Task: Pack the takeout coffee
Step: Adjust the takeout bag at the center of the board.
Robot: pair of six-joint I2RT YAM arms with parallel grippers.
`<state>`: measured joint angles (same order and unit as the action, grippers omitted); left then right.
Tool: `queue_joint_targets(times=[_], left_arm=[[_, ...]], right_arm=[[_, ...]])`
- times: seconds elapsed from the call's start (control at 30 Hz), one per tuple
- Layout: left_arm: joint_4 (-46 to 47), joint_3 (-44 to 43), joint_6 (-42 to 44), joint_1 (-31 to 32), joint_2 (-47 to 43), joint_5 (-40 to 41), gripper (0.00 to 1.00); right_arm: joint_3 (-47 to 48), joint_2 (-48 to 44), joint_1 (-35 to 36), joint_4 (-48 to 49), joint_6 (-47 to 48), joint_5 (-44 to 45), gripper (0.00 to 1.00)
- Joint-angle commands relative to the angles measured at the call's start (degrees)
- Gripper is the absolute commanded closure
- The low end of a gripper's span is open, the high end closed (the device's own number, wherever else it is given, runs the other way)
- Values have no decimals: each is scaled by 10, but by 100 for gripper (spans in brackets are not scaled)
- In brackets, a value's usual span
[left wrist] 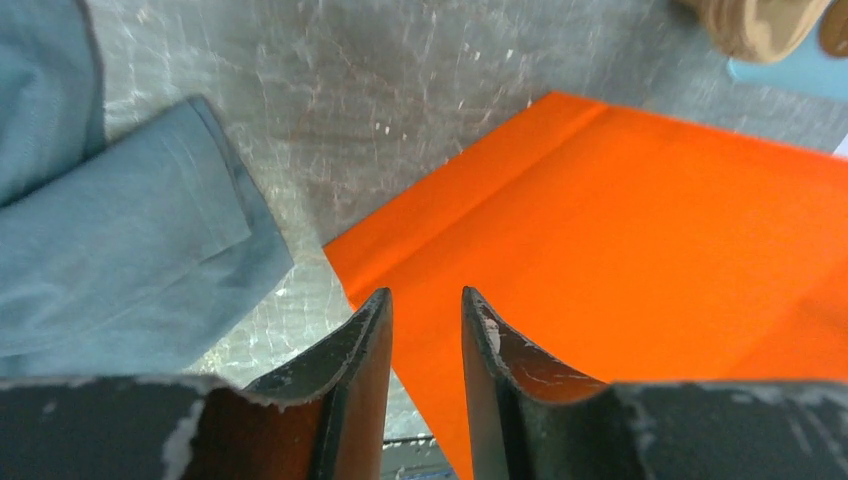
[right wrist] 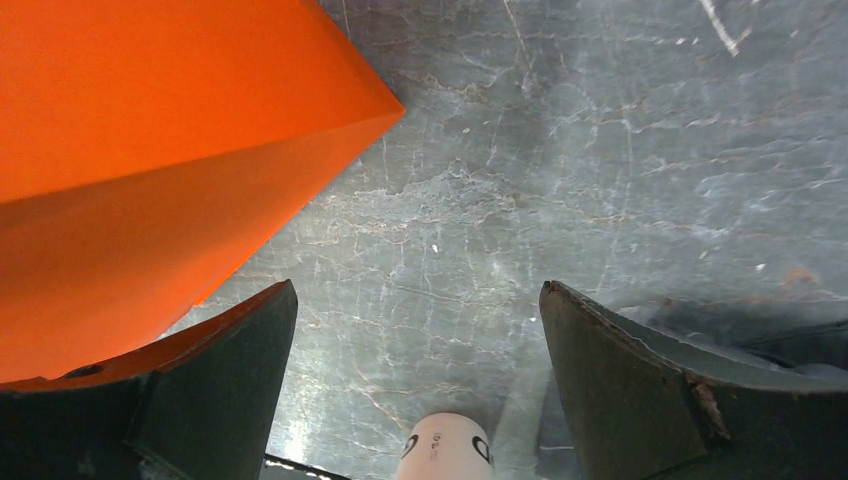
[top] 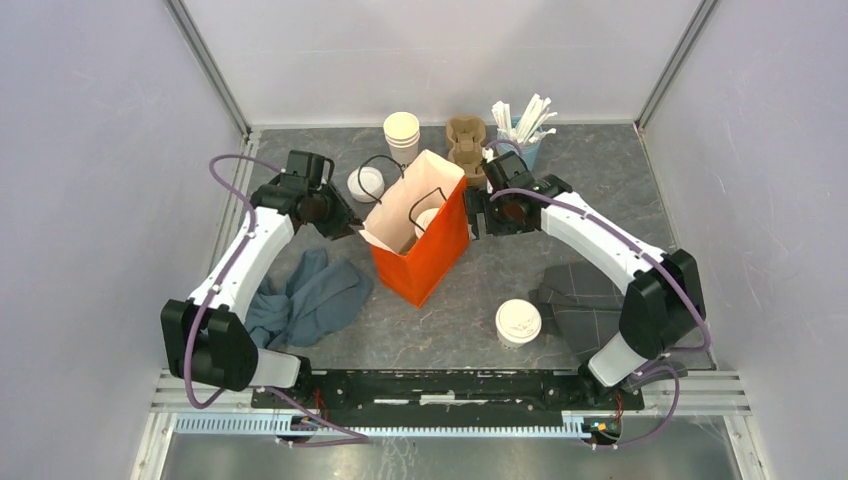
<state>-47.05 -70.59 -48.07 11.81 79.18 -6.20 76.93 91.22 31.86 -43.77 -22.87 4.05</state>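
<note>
The packing looks about half done. A white round lid (top: 427, 222) shows down inside the orange paper bag (top: 425, 262), probably one cup of the takeout coffee already in, though the bag's own wall hides most of it. The other lidded cup (top: 518, 322) stands on the table (top: 450, 335), well behind the right pincer (right wrist: 417, 295) and back toward that arm's base. The right pincer is spread as wide as it goes and holds nothing. The bag's creased corner sits close against the outer side of one finger, and there is only bare table between the fingers. The left pincer (left wrist: 425, 300) is parted by a narrow slit and also empty. The bag's flat side lies just ahead of its tips and a soft blue-grey cloth (left wrist: 120, 260) is off to one side. The next move is probably for the right arm to draw back from the bag and go to the back of the table, by the cup carrier and the straws. A lidded cup should be gripped gently, since thin paper buckles and a press-fit plastic lid can pop. The bag is stiff, smooth paper with sharp folds and thin black handles, and the table is glossy, veined grey stone.
</note>
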Motion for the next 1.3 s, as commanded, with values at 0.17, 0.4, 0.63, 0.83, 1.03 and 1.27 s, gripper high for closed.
queue_joint_targets(times=[0.17, 0.4, 0.63, 0.83, 1.03, 1.27], left_arm=[[133, 168, -23, 22, -73, -130, 64], [172, 210, -63, 69, -87, -144, 64], [240, 249, -145, 194, -89, -119, 65], [238, 252, -168, 232, -102, -107, 64], [156, 237, -136, 196, -183, -56, 59], [27, 173, -2, 41, -186, -34, 54]], right_arm=[[-54, 6, -6, 88, -81, -33, 2], [3, 59, -8, 107, -51, -39, 2], [46, 106, -8, 150, -15, -125, 2], [82, 123, -24, 140, 56, -154, 2], [93, 116, -88, 69, 108, -151, 2], [38, 30, -100, -34, 177, -57, 2]])
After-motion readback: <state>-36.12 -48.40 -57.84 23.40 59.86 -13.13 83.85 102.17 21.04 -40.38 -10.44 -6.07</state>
